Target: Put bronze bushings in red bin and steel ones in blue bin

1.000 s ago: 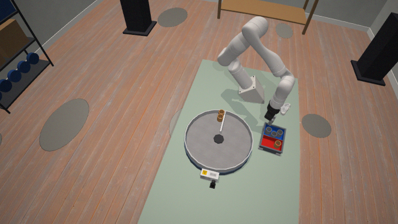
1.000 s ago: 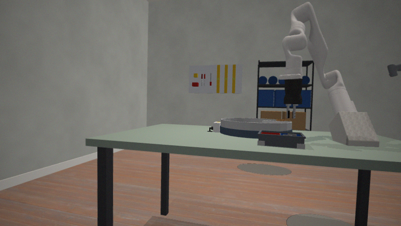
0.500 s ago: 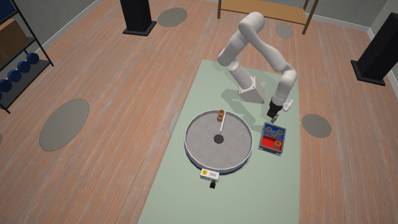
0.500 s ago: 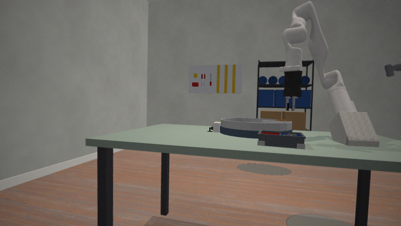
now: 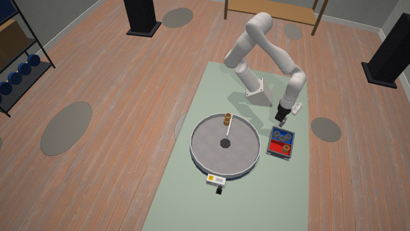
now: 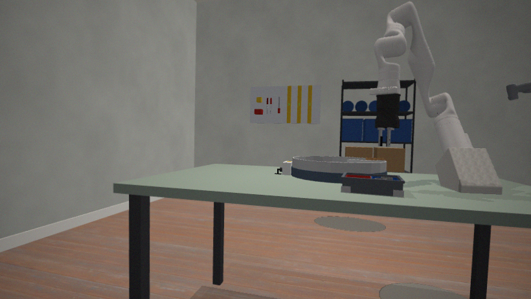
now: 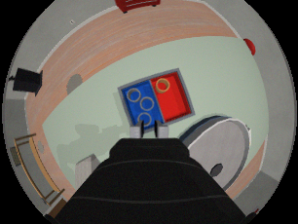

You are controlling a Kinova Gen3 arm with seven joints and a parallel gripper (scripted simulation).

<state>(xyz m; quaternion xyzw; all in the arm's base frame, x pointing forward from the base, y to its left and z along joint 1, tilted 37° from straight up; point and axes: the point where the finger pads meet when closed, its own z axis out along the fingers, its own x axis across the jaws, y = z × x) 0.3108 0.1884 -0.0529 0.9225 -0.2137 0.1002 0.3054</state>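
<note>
I have the pincer [image 5: 282, 123] [image 6: 384, 142] [image 7: 149, 126] hanging over the bench [image 5: 258, 195] [image 6: 223, 182] [image 7: 214, 63], just beyond the blue bin's edge in my top view. Its fingers stand partly apart, with nothing between them. What I want next is on the turntable [image 5: 209, 154] [image 6: 323, 167] [image 7: 209, 151]: two bronze bushings [image 5: 226, 121] [image 6: 375, 158], close together beside the pale bar [image 5: 229, 127].

From the pincer, they lie well off to the left in the top view, roughly level with it and across the turntable's rim. The wrist view doesn't show them, so I'd judge the approach from above. Both look upright, long axes vertical, which suits a straight descent. I'd stay high over the rim, then turn the fingers so neither comes down on the neighbouring bushing or the bar.

Three steel bushings [image 5: 276, 137] [image 7: 140, 103] sit in the blue bin [image 5: 282, 132] [image 6: 396, 179] [image 7: 131, 108], and one bronze bushing [image 5: 286, 150] [image 7: 163, 92] in the red bin [image 5: 276, 147] [image 6: 357, 176] [image 7: 175, 104]. Sorting looks right so far; I judge two pieces remain, both for red. The bins share a wall, so a careless release could drop bronze into blue.

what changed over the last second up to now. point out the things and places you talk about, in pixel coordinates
The gripper [image 5: 282, 122] [image 6: 384, 144] [image 7: 149, 126] rose, moving up and away from the blue bin [image 5: 290, 141] [image 7: 129, 105]. Nothing was visibly taken hold of or let go. Three steel bushings in the blue bin, one bronze in the red bin [image 5: 276, 147] [image 7: 171, 107] and two bronze on the turntable [image 5: 212, 152] [image 7: 209, 151] stayed put.
</note>
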